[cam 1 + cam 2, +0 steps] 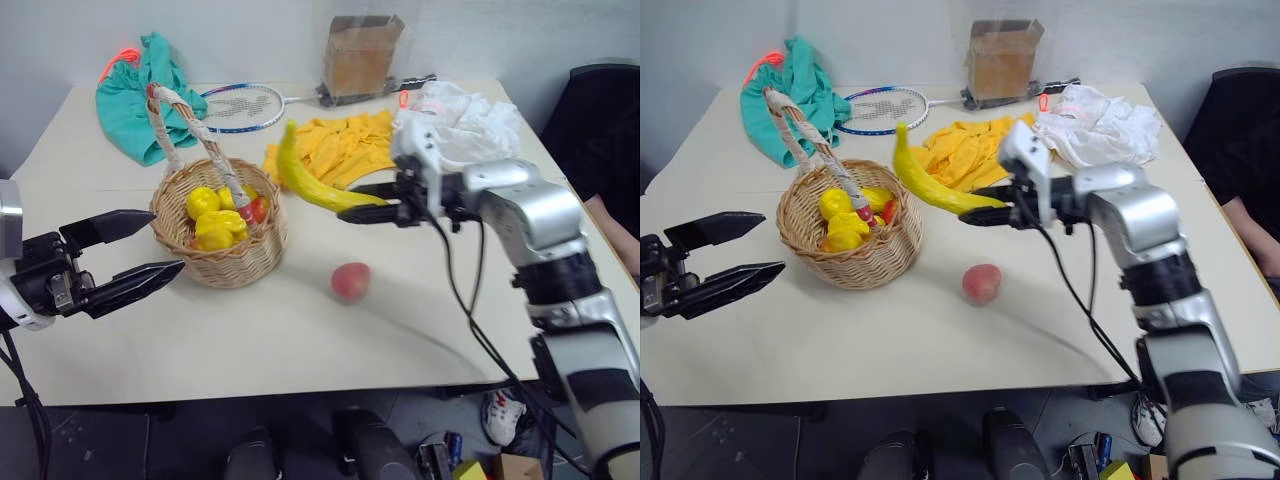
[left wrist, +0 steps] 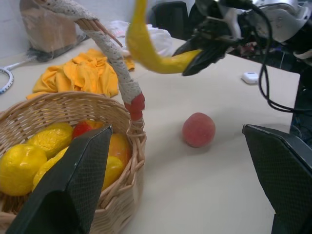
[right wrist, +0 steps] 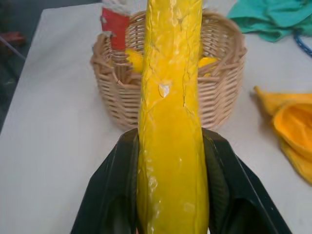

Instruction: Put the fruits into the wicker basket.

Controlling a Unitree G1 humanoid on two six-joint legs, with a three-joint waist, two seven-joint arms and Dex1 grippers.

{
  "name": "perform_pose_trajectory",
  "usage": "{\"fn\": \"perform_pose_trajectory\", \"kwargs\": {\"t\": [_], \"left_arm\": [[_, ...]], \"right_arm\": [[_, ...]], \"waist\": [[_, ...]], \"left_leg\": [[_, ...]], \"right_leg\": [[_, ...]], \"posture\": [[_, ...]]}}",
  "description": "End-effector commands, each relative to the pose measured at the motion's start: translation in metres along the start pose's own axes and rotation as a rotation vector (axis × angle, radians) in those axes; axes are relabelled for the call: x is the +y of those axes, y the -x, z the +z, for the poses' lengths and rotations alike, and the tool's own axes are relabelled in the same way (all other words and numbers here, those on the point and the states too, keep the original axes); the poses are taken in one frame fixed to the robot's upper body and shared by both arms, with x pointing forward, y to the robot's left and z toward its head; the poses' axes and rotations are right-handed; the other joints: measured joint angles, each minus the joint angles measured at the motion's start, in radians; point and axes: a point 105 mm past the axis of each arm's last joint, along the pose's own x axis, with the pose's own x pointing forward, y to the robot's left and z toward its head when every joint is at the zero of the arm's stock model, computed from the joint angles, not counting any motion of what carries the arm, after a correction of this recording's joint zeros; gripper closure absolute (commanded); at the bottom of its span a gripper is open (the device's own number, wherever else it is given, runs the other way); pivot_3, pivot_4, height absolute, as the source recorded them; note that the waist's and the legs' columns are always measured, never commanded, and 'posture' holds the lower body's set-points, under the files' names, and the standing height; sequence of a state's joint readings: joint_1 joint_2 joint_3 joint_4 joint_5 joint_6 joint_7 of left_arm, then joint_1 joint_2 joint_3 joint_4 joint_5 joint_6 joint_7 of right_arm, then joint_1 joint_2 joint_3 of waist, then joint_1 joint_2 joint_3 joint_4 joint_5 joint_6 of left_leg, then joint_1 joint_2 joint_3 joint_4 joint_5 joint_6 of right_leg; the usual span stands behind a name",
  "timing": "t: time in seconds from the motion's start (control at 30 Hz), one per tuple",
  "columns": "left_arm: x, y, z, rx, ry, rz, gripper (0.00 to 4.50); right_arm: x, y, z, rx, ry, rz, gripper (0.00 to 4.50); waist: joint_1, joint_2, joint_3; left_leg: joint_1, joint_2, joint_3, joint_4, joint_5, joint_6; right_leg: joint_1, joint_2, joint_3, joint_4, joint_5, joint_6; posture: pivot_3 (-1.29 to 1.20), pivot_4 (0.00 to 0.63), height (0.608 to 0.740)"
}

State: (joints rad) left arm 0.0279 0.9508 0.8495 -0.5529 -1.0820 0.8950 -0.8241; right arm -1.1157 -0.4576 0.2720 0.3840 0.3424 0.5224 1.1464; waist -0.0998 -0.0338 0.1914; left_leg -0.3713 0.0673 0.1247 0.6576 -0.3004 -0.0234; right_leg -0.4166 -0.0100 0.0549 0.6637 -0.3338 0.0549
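My right gripper is shut on the banana, a long curved yellow fruit held in the air just right of the wicker basket; in the right wrist view the banana sits clamped between both black fingers, pointing at the basket. The basket stands at the table's left-centre with a tall cord-wrapped handle and holds several yellow and red fruits. The pink-red peach lies on the table right of the basket. My left gripper hovers open just left of the basket.
Behind the basket lie a teal cloth, a badminton racket, a yellow cloth, a white cloth and a brown paper bag. A small white case sits near the table's right edge. A dark chair stands at the right.
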Motion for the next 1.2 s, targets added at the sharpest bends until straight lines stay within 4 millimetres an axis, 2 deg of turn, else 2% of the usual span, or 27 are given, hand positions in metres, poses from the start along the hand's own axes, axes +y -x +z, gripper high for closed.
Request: {"fn": "perform_pose_trajectory", "kwargs": {"t": [0.03, 0.1, 0.2, 0.3, 0.4, 0.5, 0.53, 0.67, 0.77, 0.87, 0.97, 1.0, 1.07, 1.1, 1.2], "left_arm": [[-0.008, -0.001, 0.008, -0.023, -0.049, 0.001, 0.0], [-0.009, -0.001, 0.008, -0.024, -0.052, 0.002, 0.0], [-0.01, -0.002, 0.007, -0.02, -0.06, 0.004, 0.0], [-0.01, -0.005, 0.006, -0.02, -0.065, 0.002, 0.0], [-0.011, -0.008, 0.006, -0.021, -0.071, -0.005, 0.0], [-0.011, -0.009, 0.006, -0.019, -0.076, -0.01, 0.0], [-0.01, -0.01, 0.005, -0.019, -0.076, -0.011, 0.0], [-0.008, -0.013, 0.006, -0.026, -0.075, -0.025, 0.0], [-0.008, -0.021, 0.007, -0.039, -0.076, -0.059, 0.0], [-0.011, -0.027, 0.008, -0.039, -0.072, -0.1, 0.0], [-0.018, -0.034, 0.008, -0.031, -0.067, -0.171, 0.0], [-0.021, -0.036, 0.009, -0.026, -0.067, -0.199, 0.0], [-0.027, -0.041, 0.007, 0.0, -0.075, -0.255, 0.0], [-0.031, -0.043, 0.006, 0.017, -0.081, -0.283, 0.0], [-0.039, -0.048, 0.0, 0.077, -0.107, -0.36, 0.0]], "right_arm": [[-0.012, -0.024, 0.017, -0.013, 0.089, -0.014, 3.27], [-0.011, -0.036, 0.025, -0.032, 0.114, 0.014, 3.27], [0.001, -0.067, 0.05, -0.076, 0.171, 0.082, 3.27], [0.008, -0.092, 0.058, -0.075, 0.206, 0.097, 3.27], [0.006, -0.103, 0.063, -0.08, 0.187, 0.076, 2.25], [-0.001, -0.101, 0.068, -0.096, 0.196, 0.031, 1.2], [-0.004, -0.097, 0.071, -0.107, 0.198, 0.021, 0.88], [-0.017, -0.074, 0.075, -0.124, 0.22, -0.011, 0.88], [-0.034, -0.028, 0.069, -0.118, 0.227, -0.049, 0.88], [-0.038, 0.01, 0.048, -0.079, 0.191, -0.074, 0.88], [-0.017, 0.047, 0.009, -0.024, 0.084, -0.078, 0.88], [-0.006, 0.055, -0.005, 0.002, 0.046, -0.077, 0.7], [0.019, 0.063, -0.03, 0.048, -0.015, -0.064, 0.35], [0.031, 0.064, -0.039, 0.06, -0.039, -0.056, 0.02], [0.051, 0.061, -0.061, 0.08, -0.096, -0.101, 0.02]], "waist": [[-0.006, 0.0, 0.0], [-0.005, 0.0, 0.0], [-0.013, 0.0, 0.0], [-0.027, 0.0, 0.0], [-0.038, 0.0, 0.0], [-0.038, 0.0, 0.0], [-0.038, 0.0, 0.0], [-0.037, 0.0, 0.0], [-0.03, 0.0, 0.0], [-0.021, -0.001, 0.0], [-0.009, -0.001, -0.001], [-0.005, -0.001, 0.0], [-0.002, 0.0, 0.0], [-0.003, 0.001, 0.001], [-0.014, 0.002, 0.001]], "left_leg": [[-0.001, 0.0, 0.0, -0.001, 0.0, -0.001], [-0.004, 0.0, 0.0, -0.001, 0.0, -0.001], [-0.009, 0.0, 0.0, 0.0, 0.0, -0.001], [-0.014, 0.001, 0.0, 0.002, 0.001, -0.002], [-0.014, 0.001, -0.001, 0.003, 0.001, -0.003], [-0.014, 0.0, -0.002, 0.006, 0.002, -0.003], [-0.014, 0.0, -0.003, 0.006, 0.002, -0.003], [-0.015, 0.0, -0.003, 0.006, 0.002, -0.003], [-0.015, -0.001, -0.004, 0.006, 0.002, -0.003], [-0.016, -0.001, -0.005, 0.006, 0.001, -0.002], [-0.016, 0.0, -0.005, 0.004, 0.001, -0.002], [-0.016, 0.0, -0.005, 0.004, 0.001, -0.002], [-0.016, 0.0, -0.006, 0.003, 0.001, -0.003], [-0.016, 0.0, -0.005, 0.004, 0.001, -0.003], [-0.014, 0.0, -0.004, 0.004, 0.002, -0.005]], "right_leg": [[-0.001, 0.0, 0.0, 0.0, 0.0, 0.0], [-0.004, 0.0, 0.0, 0.0, 0.0, 0.0], [-0.009, -0.001, 0.0, 0.0, 0.0, 0.0], [-0.015, -0.001, -0.001, 0.006, 0.0, 0.0], [-0.015, -0.001, -0.001, 0.008, -0.001, -0.001], [-0.014, -0.001, -0.002, 0.01, -0.001, -0.001], [-0.014, -0.002, -0.002, 0.011, -0.001, -0.001], [-0.014, -0.002, -0.002, 0.011, -0.001, -0.001], [-0.014, -0.002, -0.003, 0.01, -0.001, -0.001], [-0.013, -0.002, -0.003, 0.009, -0.001, -0.001], [-0.013, -0.002, -0.004, 0.008, -0.001, -0.001], [-0.013, -0.002, -0.004, 0.008, -0.001, -0.001], [-0.014, -0.001, -0.004, 0.007, -0.001, -0.001], [-0.014, 0.0, -0.002, 0.008, -0.001, -0.001], [-0.015, 0.002, 0.002, 0.011, -0.001, -0.001]], "posture": [[0.0, 0.15, 0.74], [0.0, 0.15, 0.74], [0.0, 0.15, 0.74], [0.0, 0.15, 0.74], [0.0, 0.15, 0.74], [0.0, 0.15, 0.74], [0.0, 0.15, 0.74], [0.0, 0.15, 0.74], [0.0, 0.15, 0.74], [0.0, 0.15, 0.74], [0.0, 0.15, 0.74], [0.0, 0.15, 0.74], [0.0, 0.15, 0.74], [0.0, 0.15, 0.74], [0.0, 0.15, 0.74]]}}
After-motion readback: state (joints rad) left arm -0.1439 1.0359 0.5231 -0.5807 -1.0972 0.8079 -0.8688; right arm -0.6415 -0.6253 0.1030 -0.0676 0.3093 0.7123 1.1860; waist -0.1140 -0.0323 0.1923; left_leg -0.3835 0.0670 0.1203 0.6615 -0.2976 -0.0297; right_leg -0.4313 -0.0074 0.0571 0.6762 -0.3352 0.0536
